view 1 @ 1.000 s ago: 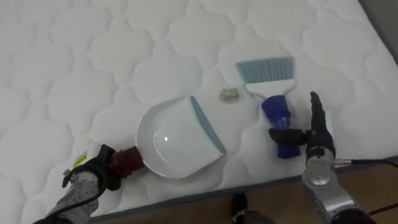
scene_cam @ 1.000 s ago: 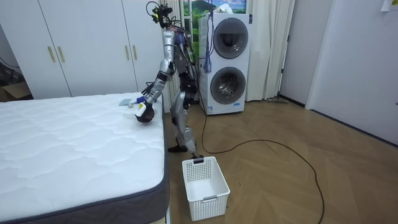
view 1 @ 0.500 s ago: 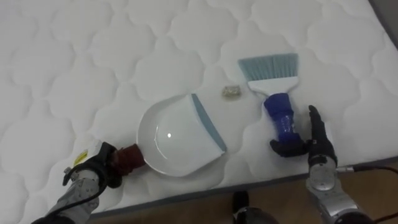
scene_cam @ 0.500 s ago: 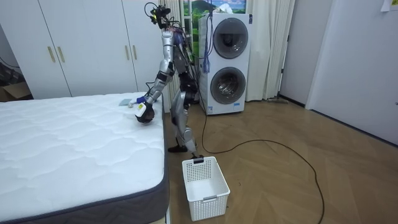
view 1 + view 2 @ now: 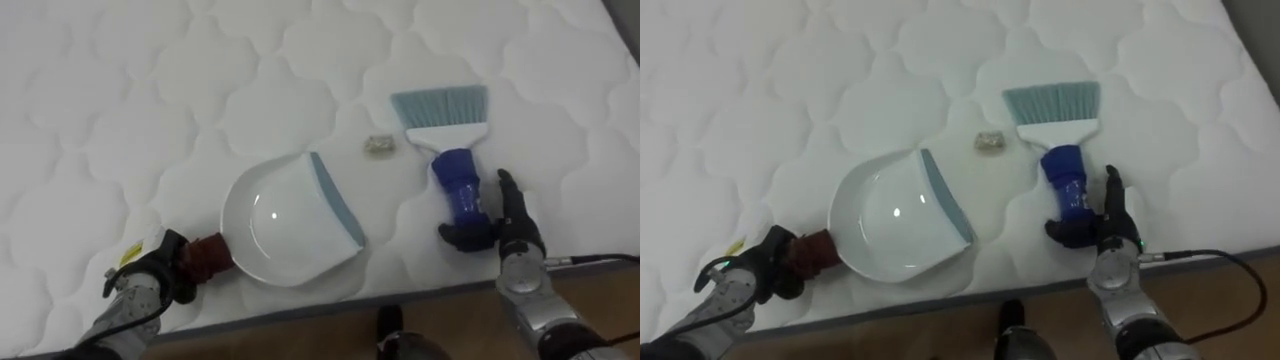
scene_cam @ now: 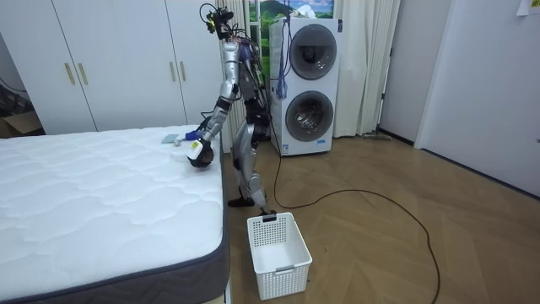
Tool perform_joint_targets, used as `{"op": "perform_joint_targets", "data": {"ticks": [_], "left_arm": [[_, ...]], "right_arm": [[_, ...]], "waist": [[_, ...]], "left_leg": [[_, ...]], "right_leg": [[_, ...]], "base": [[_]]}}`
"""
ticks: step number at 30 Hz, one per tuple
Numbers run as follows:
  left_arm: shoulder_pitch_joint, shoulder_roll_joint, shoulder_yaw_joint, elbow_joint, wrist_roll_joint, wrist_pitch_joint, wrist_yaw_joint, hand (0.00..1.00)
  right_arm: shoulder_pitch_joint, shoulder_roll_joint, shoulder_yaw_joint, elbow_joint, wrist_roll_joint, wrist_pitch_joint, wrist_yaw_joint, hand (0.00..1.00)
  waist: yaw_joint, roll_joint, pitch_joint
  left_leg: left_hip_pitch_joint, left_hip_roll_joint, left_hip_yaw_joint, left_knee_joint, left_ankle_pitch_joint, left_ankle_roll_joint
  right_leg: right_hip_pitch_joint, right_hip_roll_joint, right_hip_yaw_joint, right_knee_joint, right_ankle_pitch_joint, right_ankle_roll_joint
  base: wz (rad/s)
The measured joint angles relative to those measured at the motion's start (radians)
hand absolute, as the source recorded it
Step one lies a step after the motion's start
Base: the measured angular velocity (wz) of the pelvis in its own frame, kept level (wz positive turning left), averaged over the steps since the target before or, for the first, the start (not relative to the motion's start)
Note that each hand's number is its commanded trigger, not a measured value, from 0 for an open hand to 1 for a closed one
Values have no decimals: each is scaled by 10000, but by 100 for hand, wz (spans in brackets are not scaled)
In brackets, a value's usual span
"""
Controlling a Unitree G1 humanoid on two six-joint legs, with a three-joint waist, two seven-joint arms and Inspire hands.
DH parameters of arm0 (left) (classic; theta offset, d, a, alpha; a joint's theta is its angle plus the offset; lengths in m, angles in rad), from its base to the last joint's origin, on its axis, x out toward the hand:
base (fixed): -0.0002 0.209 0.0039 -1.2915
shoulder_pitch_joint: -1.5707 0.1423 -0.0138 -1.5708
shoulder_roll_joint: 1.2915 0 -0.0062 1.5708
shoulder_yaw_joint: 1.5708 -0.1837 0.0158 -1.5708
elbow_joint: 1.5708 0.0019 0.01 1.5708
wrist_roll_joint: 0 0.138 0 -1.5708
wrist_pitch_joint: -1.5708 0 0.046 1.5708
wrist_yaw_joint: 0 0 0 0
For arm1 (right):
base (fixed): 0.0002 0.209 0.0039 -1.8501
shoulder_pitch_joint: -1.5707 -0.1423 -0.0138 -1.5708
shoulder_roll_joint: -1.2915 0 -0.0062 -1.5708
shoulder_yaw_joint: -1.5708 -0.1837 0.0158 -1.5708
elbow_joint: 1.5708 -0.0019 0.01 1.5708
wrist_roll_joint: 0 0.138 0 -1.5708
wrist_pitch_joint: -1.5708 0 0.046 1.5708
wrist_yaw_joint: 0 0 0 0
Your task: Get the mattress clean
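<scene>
Sweeping looks not yet begun: the scrap of debris (image 5: 378, 146) lies on the bed (image 5: 120, 100) at one o'clock from the dustpan (image 5: 285, 220), whose dark handle the left hand (image 5: 145, 285) grips with curled fingers. The brush (image 5: 450, 150) lies at three o'clock of the scrap, with the right hand (image 5: 515, 240) at its handle's end, fingers straight and thumb touching it, not gripping.

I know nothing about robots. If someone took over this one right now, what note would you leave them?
The left hand is curled round the dark red handle of the dustpan, which lies flat on the mattress near its edge.
The right hand is open beside the blue handle of the brush, thumb at its end, no grip yet.
The scrap lies between the dustpan's lip and the bristles.
Done: nothing swept up.
Left: probably grip the brush and sweep the scrap into the dustpan.
</scene>
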Motion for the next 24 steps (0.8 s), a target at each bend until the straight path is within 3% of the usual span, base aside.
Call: {"op": "perform_joint_targets", "data": {"ticks": [4,5,6,7,13,18,24], "left_arm": [[5,-2,0,16,-6,-50,-117,100],[5,-1,1,18,-6,-50,-121,100],[4,-4,3,18,-3,-49,-124,100],[6,-8,2,18,-3,-48,-132,100],[29,-31,-81,-94,5,15,-288,100],[1,-33,-235,-280,-1,132,-286,100],[-8,-48,-384,-444,-5,224,-298,100]], "right_arm": [[-51,-44,-8,-2,-4,-4,-29,0],[-88,-44,-9,0,19,5,-35,5],[-93,-45,-13,2,34,13,-36,66],[-93,-48,-13,7,36,17,-40,100],[-342,-236,-16,522,-11,51,-579,100],[-829,-850,-8,979,-79,520,-694,100],[-956,-977,-3,1375,-416,816,-822,100]], "waist": [[18,-5,2],[17,0,3],[16,-3,5],[20,-6,7],[238,-49,35],[310,-57,52],[524,-66,58]], "left_leg": [[-211,-44,-66,41,4,10],[-311,-62,-171,147,4,10],[-374,-66,-216,227,2,9],[-390,-58,-224,251,2,8],[-512,-48,-260,320,1,10],[-680,-54,-415,525,-16,24],[-686,-13,-510,624,-66,-47]], "right_leg": [[-223,-141,-18,268,-80,-26],[-262,-146,-48,295,-84,-34],[-269,-141,-76,304,-86,-45],[-271,-140,-80,310,-87,-47],[-379,-294,-170,399,-74,-73],[-391,-275,-348,412,-89,-97],[-385,-191,-358,509,-175,-127]], "base": [[8],[10],[10],[7],[4],[10],[1]]}}
